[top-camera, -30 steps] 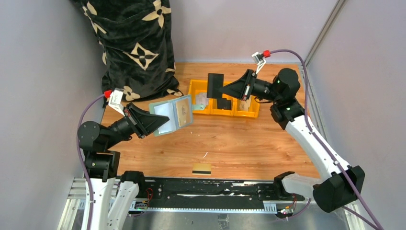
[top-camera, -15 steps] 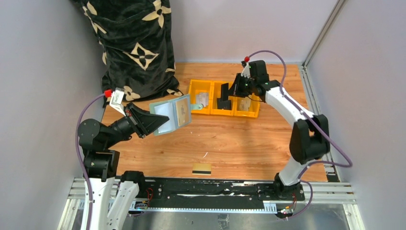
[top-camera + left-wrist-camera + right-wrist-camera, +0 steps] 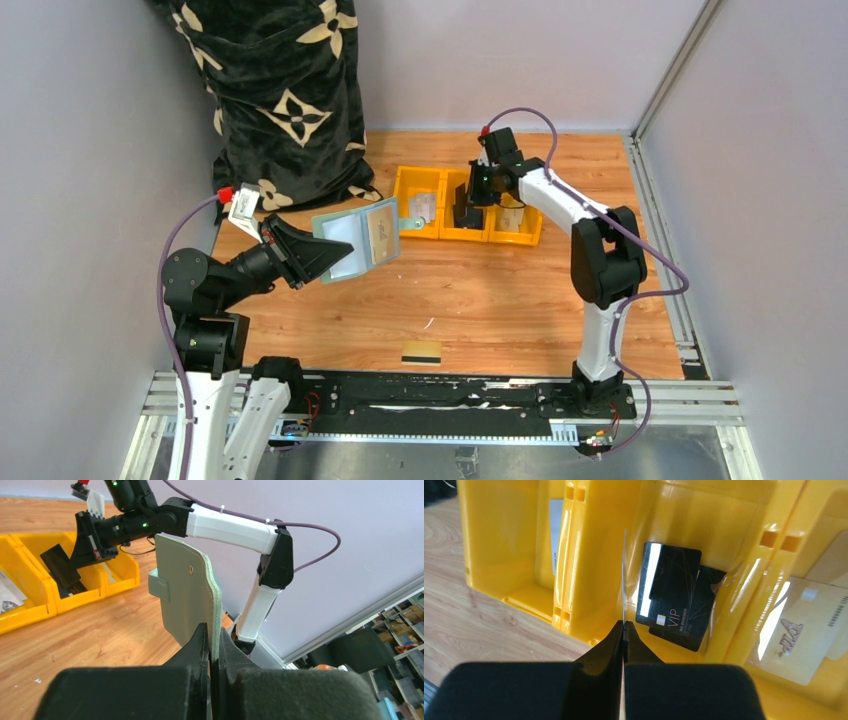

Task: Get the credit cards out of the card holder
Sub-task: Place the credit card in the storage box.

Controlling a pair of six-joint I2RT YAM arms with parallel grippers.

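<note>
- Nearest, a yellow-gold card (image 3: 421, 352) with a black stripe lies flat on the wooden table (image 3: 500, 300).
- Left gripper (image 3: 210, 636) is clenched on the open card holder (image 3: 186, 592), held upright; an orange-tan card (image 3: 381, 228) sits in its pocket.
- Right gripper (image 3: 624, 630) pinches a black card (image 3: 61, 566) over the middle compartment of the yellow bin (image 3: 509, 540).

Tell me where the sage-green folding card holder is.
Top view, left side: the left gripper holds the card holder open above the wooden table, just left of the yellow plastic bin.
</note>
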